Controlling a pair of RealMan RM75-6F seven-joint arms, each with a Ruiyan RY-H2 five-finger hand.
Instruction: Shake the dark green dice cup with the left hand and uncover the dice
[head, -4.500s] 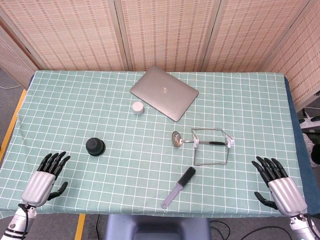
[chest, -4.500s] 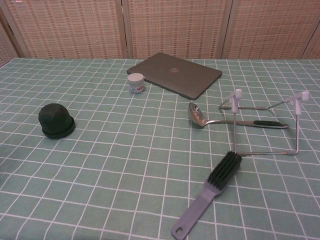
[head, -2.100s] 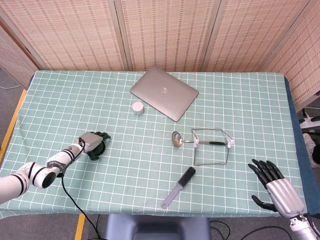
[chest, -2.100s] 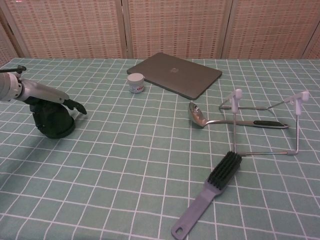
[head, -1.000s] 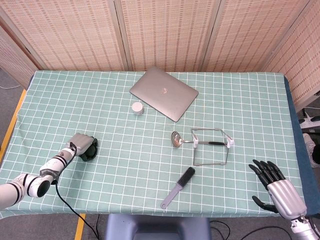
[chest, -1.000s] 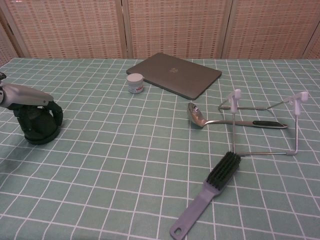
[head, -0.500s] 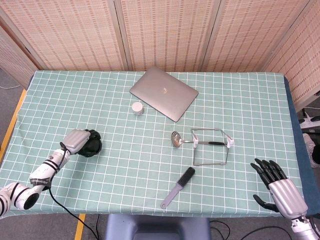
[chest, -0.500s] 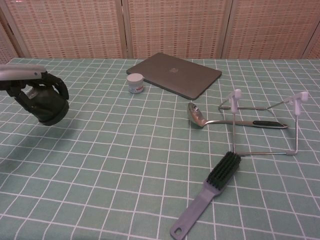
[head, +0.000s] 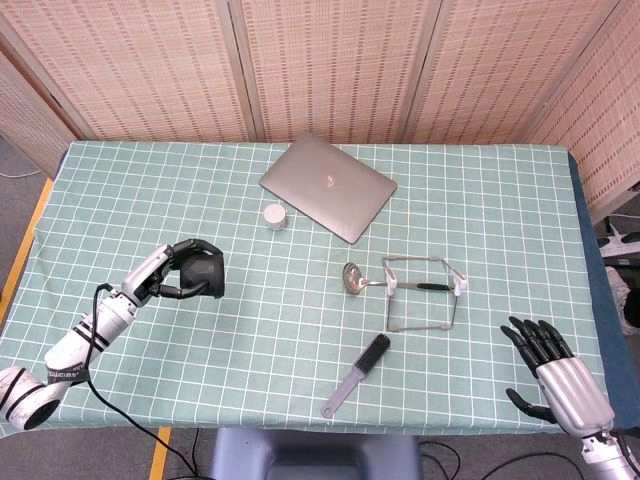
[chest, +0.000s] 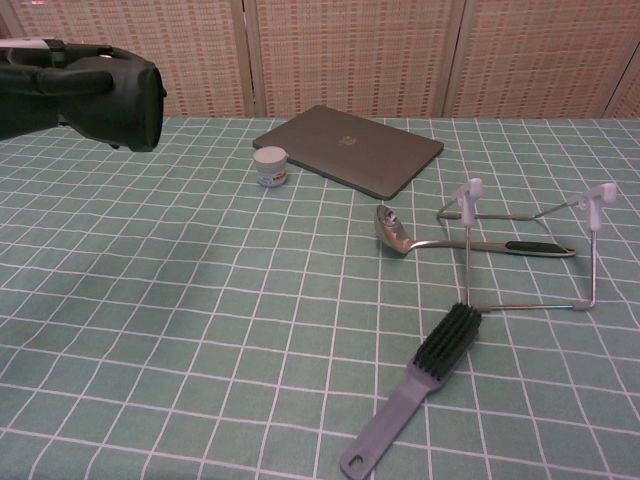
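Note:
My left hand (head: 168, 271) grips the dark green dice cup (head: 205, 273) and holds it high off the table, tipped on its side. In the chest view the cup (chest: 122, 100) fills the upper left corner, with the left hand (chest: 45, 85) wrapped around it from the left. No dice show in either view. My right hand (head: 558, 375) hovers open above the table's near right corner, fingers spread, holding nothing; the chest view does not show it.
A grey laptop (head: 328, 186) lies at the back centre with a small white jar (head: 275, 216) beside it. A metal spoon (head: 362, 280) and a wire rack (head: 425, 294) sit right of centre. A grey brush (head: 358, 374) lies near the front edge.
My left hand closed around the cup on the table, then lifted it up and to the right, tipping it sideways. The right hand stayed in place.

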